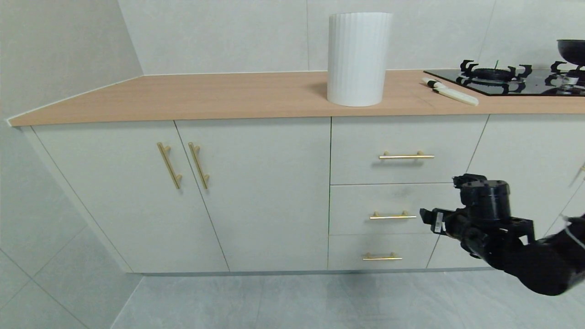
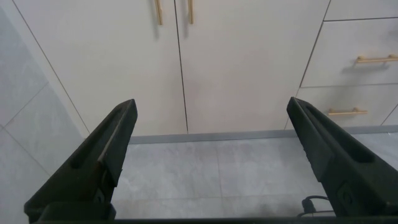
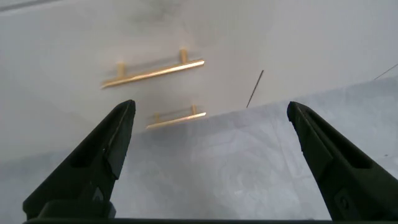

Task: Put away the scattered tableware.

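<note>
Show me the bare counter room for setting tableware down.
The countertop is bare from the wall corner to the white ribbed canister. Crowded right of it: a white utensil lies beside the gas hob, leaving a narrow strip.

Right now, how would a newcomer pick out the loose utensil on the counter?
Follow the wooden countertop to the black gas hob. Between the hob and the tall white ribbed cylinder lies a slim cream utensil. It alone lies flat and thin; its neighbours are bulky.
</note>
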Robot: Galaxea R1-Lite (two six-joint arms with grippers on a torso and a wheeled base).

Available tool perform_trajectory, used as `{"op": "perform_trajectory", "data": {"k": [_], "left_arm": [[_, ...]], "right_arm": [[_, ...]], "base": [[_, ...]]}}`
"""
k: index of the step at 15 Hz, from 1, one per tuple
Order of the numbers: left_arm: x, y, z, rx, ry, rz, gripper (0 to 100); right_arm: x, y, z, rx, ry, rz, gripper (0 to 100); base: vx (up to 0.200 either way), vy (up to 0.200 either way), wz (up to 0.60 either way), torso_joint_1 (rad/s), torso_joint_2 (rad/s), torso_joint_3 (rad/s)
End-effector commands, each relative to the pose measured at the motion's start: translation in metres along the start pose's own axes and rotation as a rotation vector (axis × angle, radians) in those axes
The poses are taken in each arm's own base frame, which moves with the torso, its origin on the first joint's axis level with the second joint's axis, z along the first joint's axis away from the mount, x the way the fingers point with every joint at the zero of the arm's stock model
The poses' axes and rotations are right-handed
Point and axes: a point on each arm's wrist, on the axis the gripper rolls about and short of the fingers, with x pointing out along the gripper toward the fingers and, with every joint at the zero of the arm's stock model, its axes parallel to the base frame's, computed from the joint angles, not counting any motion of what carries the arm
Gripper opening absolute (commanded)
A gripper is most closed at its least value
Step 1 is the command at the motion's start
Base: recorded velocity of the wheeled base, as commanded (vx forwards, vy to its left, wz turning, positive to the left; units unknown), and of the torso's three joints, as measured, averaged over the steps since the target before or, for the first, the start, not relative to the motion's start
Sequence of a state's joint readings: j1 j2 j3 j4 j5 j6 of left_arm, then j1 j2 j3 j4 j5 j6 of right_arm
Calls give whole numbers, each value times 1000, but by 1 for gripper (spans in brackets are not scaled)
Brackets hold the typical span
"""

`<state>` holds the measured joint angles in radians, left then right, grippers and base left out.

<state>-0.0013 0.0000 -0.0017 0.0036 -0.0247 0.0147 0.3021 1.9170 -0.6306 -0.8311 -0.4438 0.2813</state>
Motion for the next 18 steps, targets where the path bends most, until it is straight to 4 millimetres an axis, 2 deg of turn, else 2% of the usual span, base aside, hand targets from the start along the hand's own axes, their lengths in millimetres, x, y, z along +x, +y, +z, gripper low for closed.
{"op": "perform_trajectory", "data": {"k": [1,5,7,8,10,11,14,16,18], "left_arm": [[0,0,0,1,0,0,100],[0,0,0,1,0,0,100],[0,0,0,1,1,0,100],[0,0,0,1,0,0,100],[0,0,0,1,0,0,100],[0,0,0,1,1,0,100],[0,0,0,-1,0,0,100],[0,0,0,1,0,0,100],[0,0,0,1,0,0,100]], "right_arm": [[-70,-21,20,11,-95,42,100],[-131,-58,12,30,-165,27,100],[-166,-78,8,22,-258,5,100],[-176,-84,6,6,-284,6,100],[-219,-113,-13,-45,-365,-14,100],[-233,-122,-19,-54,-381,-27,100],[-263,-148,-43,-71,-427,-233,100],[-284,-157,-59,-104,-522,-248,100],[-293,-161,-69,-114,-565,-272,100]], "base": [[0,0,0,0,0,0],[0,0,0,0,0,0],[0,0,0,0,0,0],[0,0,0,0,0,0],[0,0,0,0,0,0],[0,0,0,0,0,0],[0,0,0,0,0,0],[0,0,0,0,0,0],[0,0,0,0,0,0]]}}
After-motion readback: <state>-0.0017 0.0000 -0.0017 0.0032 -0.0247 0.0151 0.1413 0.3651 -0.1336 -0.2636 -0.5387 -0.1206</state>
